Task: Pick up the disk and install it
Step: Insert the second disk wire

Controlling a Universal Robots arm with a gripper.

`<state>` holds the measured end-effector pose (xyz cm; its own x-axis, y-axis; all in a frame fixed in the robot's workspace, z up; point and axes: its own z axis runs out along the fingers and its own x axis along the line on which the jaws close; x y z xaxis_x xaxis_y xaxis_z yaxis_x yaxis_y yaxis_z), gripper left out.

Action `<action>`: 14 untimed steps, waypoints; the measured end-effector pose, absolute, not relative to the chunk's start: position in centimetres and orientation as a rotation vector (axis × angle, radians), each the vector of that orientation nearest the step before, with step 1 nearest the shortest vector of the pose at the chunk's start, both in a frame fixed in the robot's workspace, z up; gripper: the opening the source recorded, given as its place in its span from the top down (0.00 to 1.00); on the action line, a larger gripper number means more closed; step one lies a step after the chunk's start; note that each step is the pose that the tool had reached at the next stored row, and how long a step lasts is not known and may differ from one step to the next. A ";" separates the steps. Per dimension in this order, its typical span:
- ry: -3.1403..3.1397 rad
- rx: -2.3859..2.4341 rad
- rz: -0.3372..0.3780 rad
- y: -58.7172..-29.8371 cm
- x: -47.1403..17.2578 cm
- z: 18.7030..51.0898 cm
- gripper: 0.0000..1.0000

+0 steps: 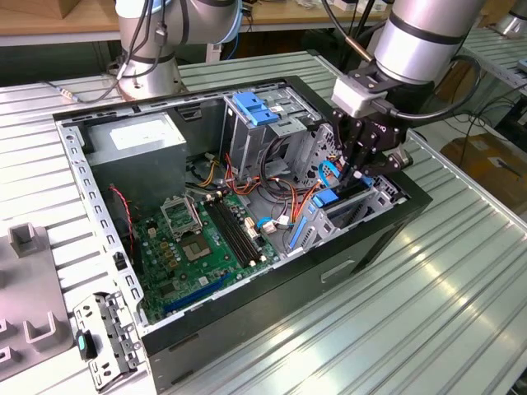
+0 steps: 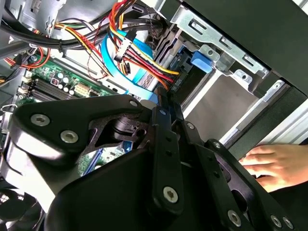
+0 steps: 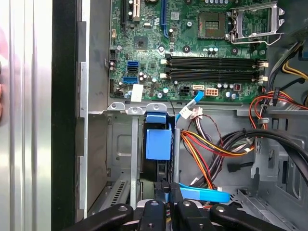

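Your pincer (image 1: 360,169) sits down among the drive bays at the case's front corner, hemmed by the grey metal bay walls (image 3: 132,144). A tangle of red, orange and yellow cables (image 3: 211,144) crowds one side of it, and a flat blue cable (image 3: 204,194) lies just beside the fingers. Over the green motherboard (image 1: 206,243) you have open room. A person's hand (image 2: 269,166) rests close outside the case (image 1: 346,263).
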<state>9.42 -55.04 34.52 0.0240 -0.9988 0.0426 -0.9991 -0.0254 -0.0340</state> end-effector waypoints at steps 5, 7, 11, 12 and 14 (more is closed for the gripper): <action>-2.189 2.244 0.086 -55.1 9.4 34.1 0.84; -2.189 2.244 0.085 -55.1 9.4 34.1 0.84; -2.190 2.244 0.085 -55.1 9.4 34.0 0.84; -2.189 2.244 0.085 -55.1 9.4 34.0 0.83; -2.190 2.245 0.084 -55.1 9.4 34.1 0.76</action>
<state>9.43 -55.10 34.05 0.0240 -0.9989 0.0413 -0.9991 -0.0254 -0.0341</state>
